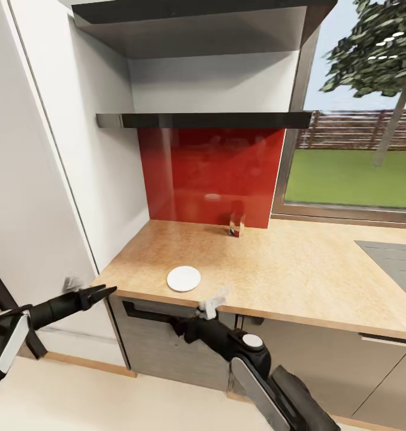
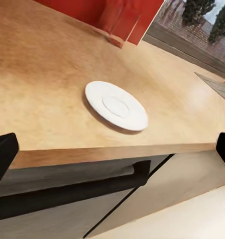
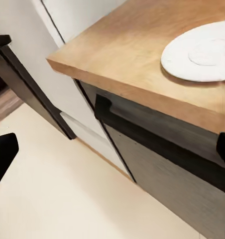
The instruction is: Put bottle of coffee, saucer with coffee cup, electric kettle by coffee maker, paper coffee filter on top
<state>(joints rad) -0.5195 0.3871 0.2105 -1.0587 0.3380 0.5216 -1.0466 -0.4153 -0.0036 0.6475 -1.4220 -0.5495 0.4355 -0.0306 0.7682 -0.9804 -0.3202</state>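
A white saucer (image 1: 184,278) lies near the front edge of the wooden countertop (image 1: 275,263); it is also in the left wrist view (image 2: 116,105) and the right wrist view (image 3: 202,52). A small clear glass stands against the red backsplash, and its base is in the left wrist view (image 2: 117,35). My left gripper (image 1: 101,293) is open, off the counter's left corner and level with its edge. My right gripper (image 1: 212,302) is open with nothing in it, just below the counter edge in front of the saucer.
A tall white cabinet (image 1: 53,179) rises at the left. Two dark shelves (image 1: 203,120) hang above the backsplash. A grey inset panel (image 1: 391,257) lies at the counter's right, below a window. Beneath the counter is a drawer front with a dark handle (image 3: 142,129).
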